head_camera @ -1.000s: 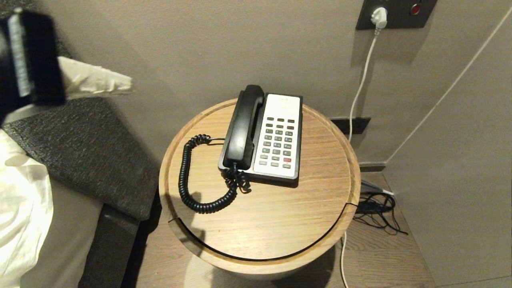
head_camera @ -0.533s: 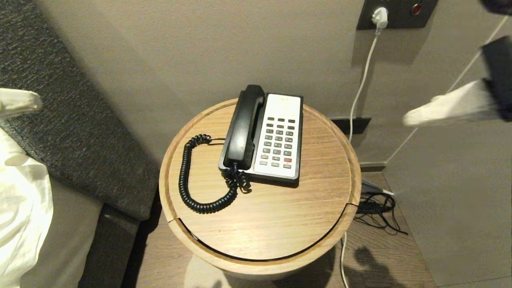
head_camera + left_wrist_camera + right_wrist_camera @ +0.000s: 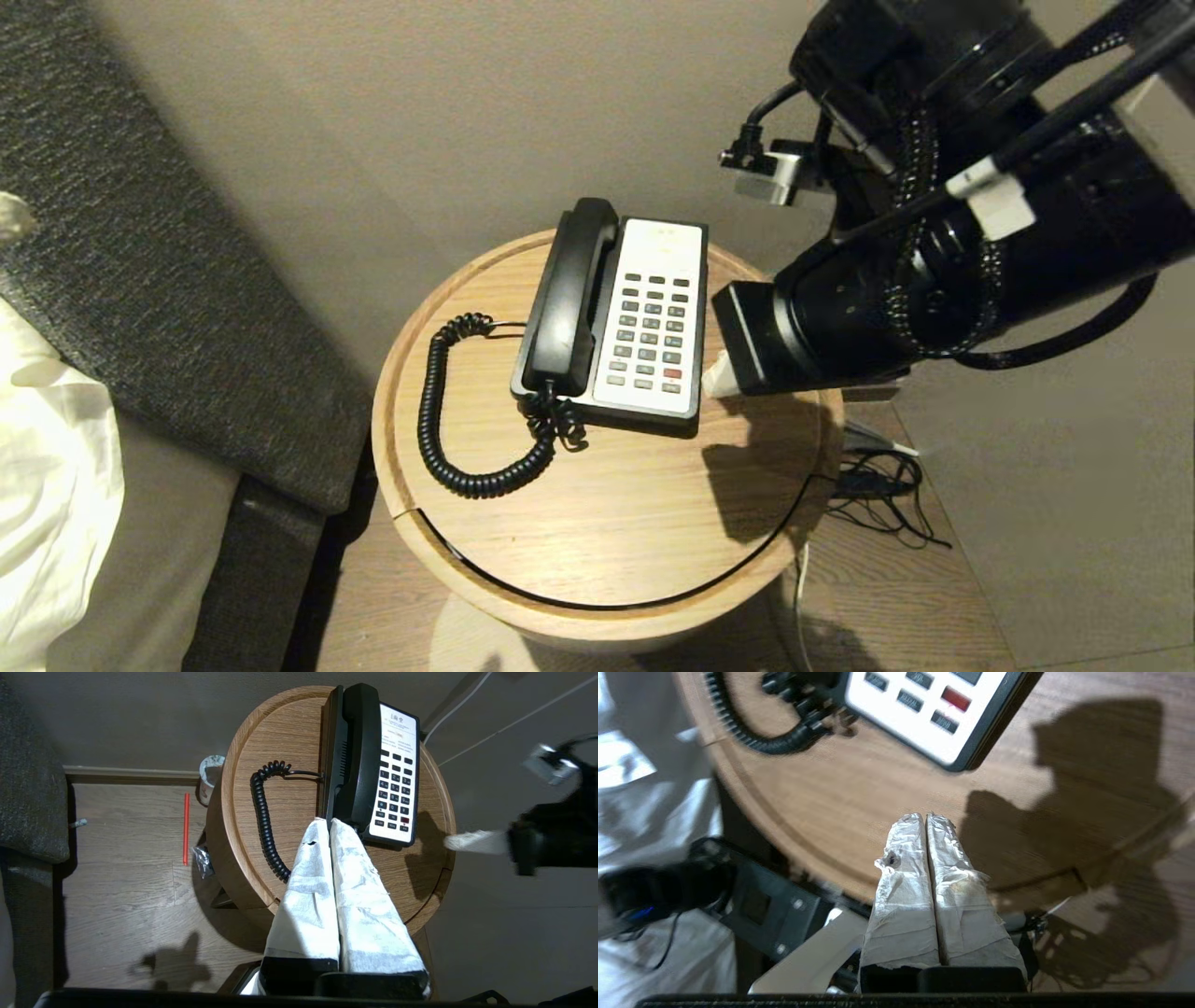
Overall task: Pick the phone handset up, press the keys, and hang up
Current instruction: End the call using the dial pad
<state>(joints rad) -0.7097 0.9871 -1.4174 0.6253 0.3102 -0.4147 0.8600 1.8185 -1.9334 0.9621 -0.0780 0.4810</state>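
My fingers (image 3: 924,868) are wrapped in crinkled white tape with grey smudges; my arm (image 3: 934,308) is black. The handset (image 3: 565,299) is glossy black, its coiled cord (image 3: 439,420) black too. The phone base (image 3: 653,317) has a white face, black rim, grey keys and one red key (image 3: 670,373). The table (image 3: 607,504) is light oak with fine grain. The wall (image 3: 420,112) is plain beige.

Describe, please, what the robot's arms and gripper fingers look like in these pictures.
The right arm is a thick black cylinder wrapped with braided black cable and a white tag. Both the left gripper and right gripper have tapered fingers wrapped in crinkled white tape on black mounts.
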